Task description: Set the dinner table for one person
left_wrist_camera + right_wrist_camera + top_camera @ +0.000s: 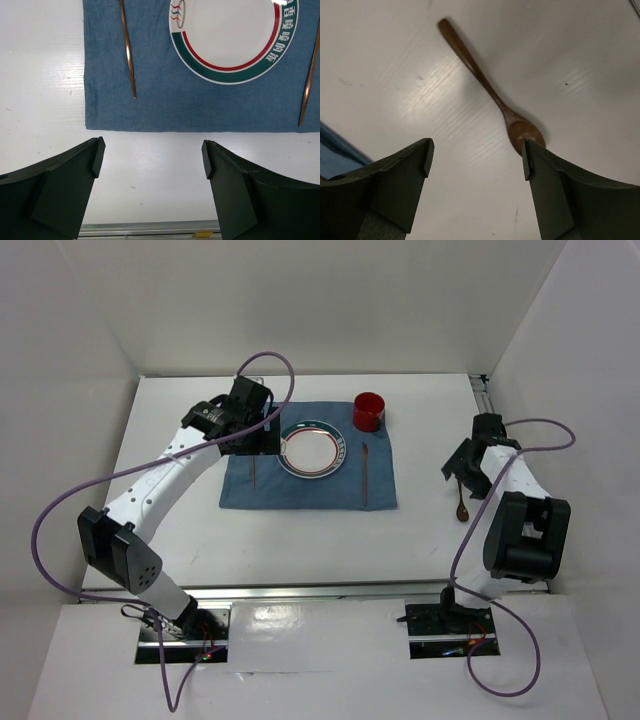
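Its right claw (476,155) spread above the wooden spoon (485,82) near the surface's (300,540) right edge, the robot should straddle the slim handle squarely; the left claw (152,155) also gapes.

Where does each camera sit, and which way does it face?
Top external: fixed above and behind the arms, looking down on the dinner table, blue mat, plate and red cup; both arms show.
Left wrist: on the left arm, looking down at mat and plate; the open left gripper frames the bottom.
Right wrist: on the right arm, looking down at a brown spoon on bare table; the open right gripper shows.
Shared: top and left wrist views both hold the plate.
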You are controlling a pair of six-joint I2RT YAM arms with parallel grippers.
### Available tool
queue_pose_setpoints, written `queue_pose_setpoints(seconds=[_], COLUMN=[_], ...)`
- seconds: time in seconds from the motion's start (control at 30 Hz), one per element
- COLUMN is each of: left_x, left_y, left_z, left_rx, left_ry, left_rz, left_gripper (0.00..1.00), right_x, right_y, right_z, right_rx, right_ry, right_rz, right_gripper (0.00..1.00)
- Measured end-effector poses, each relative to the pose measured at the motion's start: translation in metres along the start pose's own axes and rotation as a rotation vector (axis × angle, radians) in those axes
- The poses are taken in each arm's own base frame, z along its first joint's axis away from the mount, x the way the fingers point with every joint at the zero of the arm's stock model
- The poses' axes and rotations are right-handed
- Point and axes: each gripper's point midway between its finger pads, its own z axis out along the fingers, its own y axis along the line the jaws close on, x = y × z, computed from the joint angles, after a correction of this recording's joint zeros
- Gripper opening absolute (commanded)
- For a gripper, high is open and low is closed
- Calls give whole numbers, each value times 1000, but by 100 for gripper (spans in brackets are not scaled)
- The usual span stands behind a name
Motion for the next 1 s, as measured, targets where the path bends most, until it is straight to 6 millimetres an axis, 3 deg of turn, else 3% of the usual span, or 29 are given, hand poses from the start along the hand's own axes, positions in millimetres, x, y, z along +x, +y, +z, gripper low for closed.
queue_pose_setpoints(seconds=[0.13,0.43,0.63,0.77,0.93,1.0], left_x=[0,1,2,2,1,2], left_y=[0,0,0,1,0,0], left_z=[1,1,2,2,5,5], left_rx=[2,7,6,6,4,3], left_ry=[-1,5,7,7,11,13], left_rz=[3,24,33,49,51,52], left_gripper=[98,98,98,98,98,98], right_x=[8,7,5,2,5,9], right_y=[-16,-16,-10,-4,10,20], right_z=[14,46,67,73,73,71], right_rx=[42,80,81,62,-16,-66], right_ry=[33,44,62,69,93,114], right_rz=[35,34,18,7,3,4], right_gripper=[82,75,61,44,11,3])
